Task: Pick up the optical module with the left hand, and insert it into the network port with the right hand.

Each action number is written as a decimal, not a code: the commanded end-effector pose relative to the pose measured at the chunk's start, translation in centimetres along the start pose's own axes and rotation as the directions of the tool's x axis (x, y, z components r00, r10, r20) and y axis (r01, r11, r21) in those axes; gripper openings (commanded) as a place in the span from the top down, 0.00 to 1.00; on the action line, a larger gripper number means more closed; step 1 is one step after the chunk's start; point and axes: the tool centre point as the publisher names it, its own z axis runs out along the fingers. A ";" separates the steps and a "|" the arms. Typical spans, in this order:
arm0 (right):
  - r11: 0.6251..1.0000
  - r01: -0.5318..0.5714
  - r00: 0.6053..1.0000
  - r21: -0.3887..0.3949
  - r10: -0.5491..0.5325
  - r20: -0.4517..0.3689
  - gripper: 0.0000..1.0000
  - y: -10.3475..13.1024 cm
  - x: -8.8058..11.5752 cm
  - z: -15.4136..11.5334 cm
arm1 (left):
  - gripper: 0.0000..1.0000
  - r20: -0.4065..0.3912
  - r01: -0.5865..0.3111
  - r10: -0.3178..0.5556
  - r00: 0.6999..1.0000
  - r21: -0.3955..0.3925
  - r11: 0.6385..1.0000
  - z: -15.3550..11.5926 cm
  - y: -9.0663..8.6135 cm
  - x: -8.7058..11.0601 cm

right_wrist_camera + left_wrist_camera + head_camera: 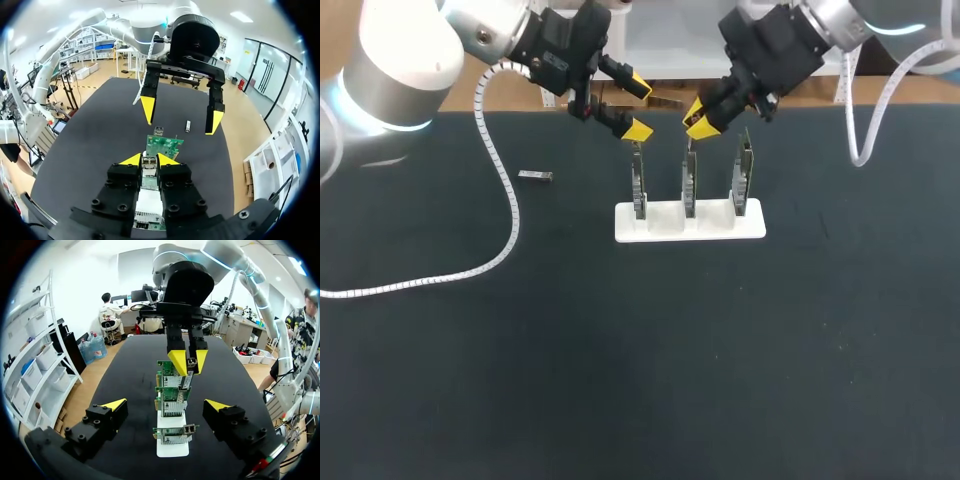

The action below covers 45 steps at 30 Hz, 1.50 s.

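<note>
table (620,380): black top | white stand (660,230): slotted, toward far edge

1. Network card (689,190): three, upright in a row.
2. White stand (660,225): one, carrying the cards.
3. Optical module (535,176): two, one flat toward the left edge of the table (620,380), one pinched in the right gripper (697,120).
4. Grippers: two, counting the left gripper (638,108).

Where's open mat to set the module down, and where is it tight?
Bare: the near half of the mat, in front of the white card holder, and the stretch right of it. Tight: over the holder, where the left gripper and right gripper hang, and left, by the coiled cable and small metal piece.
</note>
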 end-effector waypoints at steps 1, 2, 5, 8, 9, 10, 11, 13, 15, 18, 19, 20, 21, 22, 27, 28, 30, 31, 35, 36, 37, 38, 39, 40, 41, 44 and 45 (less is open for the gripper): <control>1.000 0.010 1.000 0.011 -0.010 0.000 1.00 0.0 0.4 0.3 | 0.00 -0.003 0.001 -0.001 1.000 -0.001 1.000 0.0 0.0 0.0; 1.000 0.012 1.000 0.014 -0.012 -0.004 1.00 0.0 0.2 0.1 | 0.00 -0.003 0.001 -0.001 1.000 -0.001 1.000 0.0 0.0 0.0; 0.999 0.026 1.000 0.026 -0.026 -0.013 1.00 0.1 -0.3 -0.4 | 0.00 -0.003 0.001 -0.001 1.000 -0.001 1.000 0.0 0.0 0.0; 0.999 0.032 0.999 0.036 -0.031 -0.021 1.00 0.1 -0.6 -0.8 | 0.00 -0.003 0.001 -0.001 1.000 -0.001 1.000 0.0 0.0 0.0; 0.999 0.035 0.999 0.039 -0.034 -0.024 1.00 0.2 -0.7 -0.9 | 0.00 -0.003 0.001 -0.001 1.000 -0.001 1.000 0.0 0.0 0.0; 0.999 0.037 0.999 0.040 -0.035 -0.028 1.00 0.2 -0.8 -0.9 | 0.00 -0.003 0.001 -0.001 1.000 -0.001 1.000 0.0 0.0 0.0; 0.998 0.038 0.999 0.041 -0.037 -0.030 1.00 0.2 -0.8 -0.9 | 0.00 -0.003 0.001 -0.001 1.000 -0.001 1.000 0.0 0.0 0.0; 0.998 0.038 0.999 0.043 -0.037 -0.030 1.00 0.2 -0.8 -1.0 | 0.00 -0.003 0.001 -0.001 1.000 -0.001 1.000 0.0 0.0 0.0; 0.998 0.038 0.999 0.041 -0.037 -0.030 1.00 0.2 -0.8 -0.9 | 0.00 -0.003 0.001 -0.001 1.000 -0.001 1.000 0.0 0.0 0.0; 0.999 0.034 0.999 0.032 -0.033 -0.031 1.00 0.1 -0.6 -0.5 | 0.00 -0.003 0.001 -0.001 1.000 -0.001 1.000 0.0 0.0 0.0; 0.999 0.031 0.999 0.028 -0.030 -0.030 1.00 0.1 -0.5 -0.4 | 0.00 -0.003 0.001 -0.001 1.000 -0.001 1.000 0.0 0.0 0.0; 0.999 0.027 0.999 0.022 -0.027 -0.028 1.00 0.1 -0.3 -0.2 | 0.00 -0.003 0.001 -0.001 1.000 -0.001 1.000 0.0 0.0 0.0; 0.999 0.026 0.999 0.020 -0.025 -0.025 1.00 0.1 -0.2 0.0 | 0.00 -0.003 0.001 -0.001 1.000 -0.001 1.000 0.0 0.0 0.0; 1.000 0.025 0.999 0.017 -0.025 -0.024 1.00 0.0 -0.2 0.1 | 0.00 -0.003 0.001 -0.001 1.000 -0.001 1.000 0.0 0.0 0.0; 1.000 0.023 1.000 0.009 -0.023 -0.021 1.00 -0.2 0.0 0.4 | 0.00 -0.003 0.001 -0.001 1.000 -0.001 1.000 0.0 0.0 0.0; 1.000 0.023 1.000 0.009 -0.023 -0.020 1.00 -0.2 0.0 0.4 | 0.00 -0.003 0.001 -0.001 1.000 -0.001 1.000 0.0 0.0 0.0; 1.000 0.026 0.999 0.010 -0.025 -0.022 1.00 -0.3 -0.1 0.2 | 0.00 -0.003 0.001 -0.001 1.000 -0.001 1.000 0.0 0.0 0.0; 0.999 0.030 0.999 0.013 -0.030 -0.022 1.00 -0.3 -0.2 0.1 | 0.00 -0.003 0.001 -0.001 1.000 -0.001 1.000 0.0 0.0 0.0; 0.999 0.037 0.999 0.016 -0.037 -0.030 1.00 -0.3 -0.4 -0.1 | 0.00 -0.003 0.001 -0.001 1.000 -0.001 1.000 0.0 0.0 0.0; 0.999 0.037 0.999 0.016 -0.037 -0.030 1.00 -0.3 -0.4 -0.1 | 0.00 -0.003 0.001 -0.001 1.000 -0.001 1.000 0.0 0.0 0.0; 0.999 0.036 0.999 0.014 -0.035 -0.031 1.00 -0.3 -0.2 0.0 | 0.00 -0.003 0.001 -0.001 1.000 -0.001 1.000 0.0 0.0 0.0; 0.999 0.033 0.999 0.010 -0.033 -0.031 1.00 -0.3 -0.2 0.1 | 0.00 -0.003 0.001 -0.001 1.000 -0.001 1.000 0.0 0.0 0.0; 1.000 0.030 0.999 0.005 -0.030 -0.031 1.00 -0.4 -0.1 0.1 | 0.00 -0.003 0.001 -0.001 1.000 -0.001 1.000 0.0 0.0 0.0; 1.000 0.029 0.999 0.003 -0.029 -0.030 1.00 -0.4 -0.1 0.2 | 0.00 -0.003 0.001 -0.001 1.000 -0.001 1.000 0.0 0.0 0.0; 1.000 0.029 0.999 0.002 -0.029 -0.029 1.00 -0.4 -0.1 0.3 | 0.00 -0.003 0.001 -0.001 1.000 -0.001 1.000 0.0 0.0 0.0; 1.000 0.024 0.999 0.004 -0.023 -0.024 1.00 -0.4 0.0 0.3 | 0.00 -0.003 0.001 -0.001 1.000 -0.001 1.000 0.0 0.0 0.0; 1.000 0.023 0.999 0.004 -0.023 -0.023 1.00 -0.4 0.0 0.3 | 0.00 -0.003 0.001 -0.001 1.000 -0.001 1.000 0.0 0.0 0.0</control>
